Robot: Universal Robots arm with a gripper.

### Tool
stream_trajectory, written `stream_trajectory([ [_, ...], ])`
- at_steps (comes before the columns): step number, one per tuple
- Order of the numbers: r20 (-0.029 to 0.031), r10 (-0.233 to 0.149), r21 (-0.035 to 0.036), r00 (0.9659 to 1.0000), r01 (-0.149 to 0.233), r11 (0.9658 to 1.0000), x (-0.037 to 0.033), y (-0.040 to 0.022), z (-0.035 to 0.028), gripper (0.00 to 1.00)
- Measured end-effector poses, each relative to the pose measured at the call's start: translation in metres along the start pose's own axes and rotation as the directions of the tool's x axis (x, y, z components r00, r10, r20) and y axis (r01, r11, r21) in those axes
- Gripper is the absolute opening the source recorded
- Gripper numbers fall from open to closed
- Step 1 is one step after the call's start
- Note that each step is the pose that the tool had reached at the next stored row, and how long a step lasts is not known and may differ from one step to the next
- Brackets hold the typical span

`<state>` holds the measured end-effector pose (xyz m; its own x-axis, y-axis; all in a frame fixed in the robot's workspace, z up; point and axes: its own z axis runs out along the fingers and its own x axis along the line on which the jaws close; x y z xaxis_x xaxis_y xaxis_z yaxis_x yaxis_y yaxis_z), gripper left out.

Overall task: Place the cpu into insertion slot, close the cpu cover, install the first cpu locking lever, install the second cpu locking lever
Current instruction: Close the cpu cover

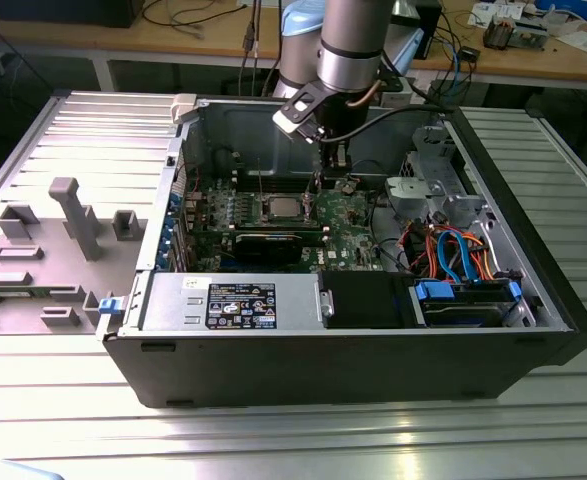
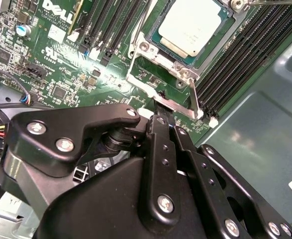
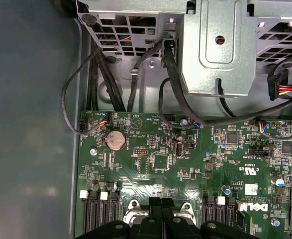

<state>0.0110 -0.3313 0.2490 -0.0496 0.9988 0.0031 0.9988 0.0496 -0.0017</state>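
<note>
Ribbed aluminium table (image 1: 293,440), dull sheen. Grey plastic fixtures (image 1: 73,215) stand on it at the exterior view's left. Black steel computer case (image 1: 373,370) lies open on the table, grey power supply (image 1: 233,300) nearest. Further in, green board (image 1: 348,225): the cpu (image 2: 195,25), flat, matt silver, sits in the insertion slot (image 2: 136,75), the cpu cover (image 2: 178,71) standing open beside it. Black gripper (image 2: 159,107), fingers pressed together, tips at the slot's silver edge. Beyond, wooden benches (image 1: 173,45), loose cables.
</note>
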Motion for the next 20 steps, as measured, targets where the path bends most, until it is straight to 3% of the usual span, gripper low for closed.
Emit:
stream_trajectory([
  [20, 0.0, 0.0, 0.0, 1.0, 0.0, 1.0, 0.0003, -0.0057, 0.0002, 0.11],
])
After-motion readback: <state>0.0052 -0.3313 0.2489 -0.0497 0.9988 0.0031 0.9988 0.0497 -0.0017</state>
